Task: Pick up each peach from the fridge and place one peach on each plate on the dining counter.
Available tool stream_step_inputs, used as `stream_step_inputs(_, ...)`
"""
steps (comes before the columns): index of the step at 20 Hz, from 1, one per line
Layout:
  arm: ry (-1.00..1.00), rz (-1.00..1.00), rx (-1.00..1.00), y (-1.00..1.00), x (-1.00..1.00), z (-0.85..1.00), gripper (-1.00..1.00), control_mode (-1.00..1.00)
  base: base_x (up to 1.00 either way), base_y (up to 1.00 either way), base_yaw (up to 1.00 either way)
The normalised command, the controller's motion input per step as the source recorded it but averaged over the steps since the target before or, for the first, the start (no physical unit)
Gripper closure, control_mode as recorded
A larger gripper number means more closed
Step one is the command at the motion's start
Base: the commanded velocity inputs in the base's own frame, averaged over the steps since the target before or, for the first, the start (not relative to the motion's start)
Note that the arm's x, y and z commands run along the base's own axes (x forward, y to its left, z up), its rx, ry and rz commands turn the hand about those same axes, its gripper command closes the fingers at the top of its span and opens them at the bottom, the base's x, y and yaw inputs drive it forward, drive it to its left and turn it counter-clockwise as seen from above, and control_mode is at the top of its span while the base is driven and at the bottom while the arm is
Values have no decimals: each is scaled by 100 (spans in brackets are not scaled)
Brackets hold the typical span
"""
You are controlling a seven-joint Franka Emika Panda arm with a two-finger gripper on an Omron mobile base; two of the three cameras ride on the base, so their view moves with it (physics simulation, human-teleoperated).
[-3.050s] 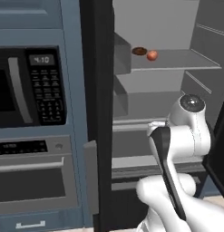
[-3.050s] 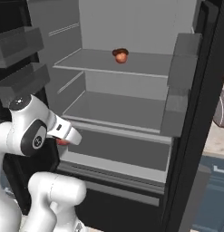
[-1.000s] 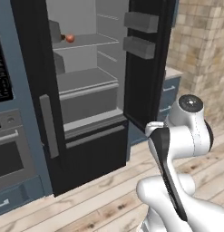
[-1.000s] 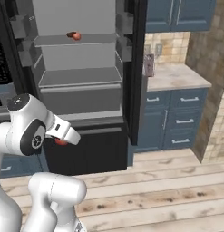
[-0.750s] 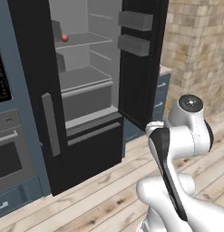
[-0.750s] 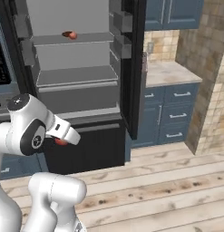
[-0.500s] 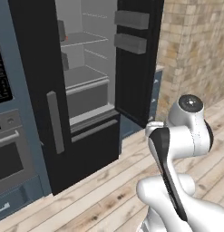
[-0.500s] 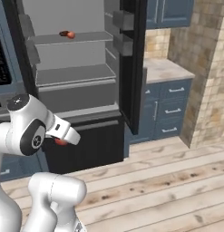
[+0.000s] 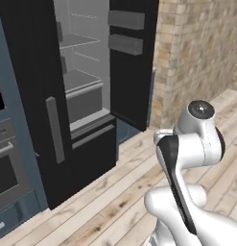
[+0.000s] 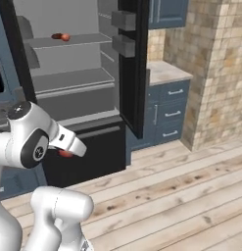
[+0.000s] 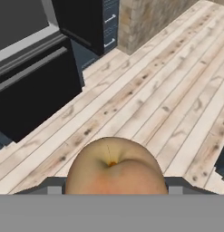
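Your pincer (image 11: 114,192) is clamped on a peach (image 11: 114,168) above the wooden floor (image 11: 168,97); another peach (image 10: 65,37) sits on the open fridge's (image 10: 73,78) upper shelf (image 10: 81,40).

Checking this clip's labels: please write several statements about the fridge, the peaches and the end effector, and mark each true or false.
1. The end effector holds a peach. True.
2. The fridge door is closed. False: it stands open, showing the shelves.
3. A second peach lies on an upper fridge shelf. True.
4. The held peach rests on a plate. False: it is in the end effector above the wooden floor.
5. The cabinets beside the fridge are red. False: they are blue.
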Motion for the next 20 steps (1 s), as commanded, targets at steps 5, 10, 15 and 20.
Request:
stream_step_inputs(5,0,0,0,0,0,0,100,100,-35,-17,-27)
stream_step_inputs(10,0,0,0,0,0,0,100,100,-31,-22,-44)
stream_step_inputs(15,0,0,0,0,0,0,100,100,-22,-17,-45)
stream_step_inputs(20,0,0,0,0,0,0,100,100,-16,-50,-32)
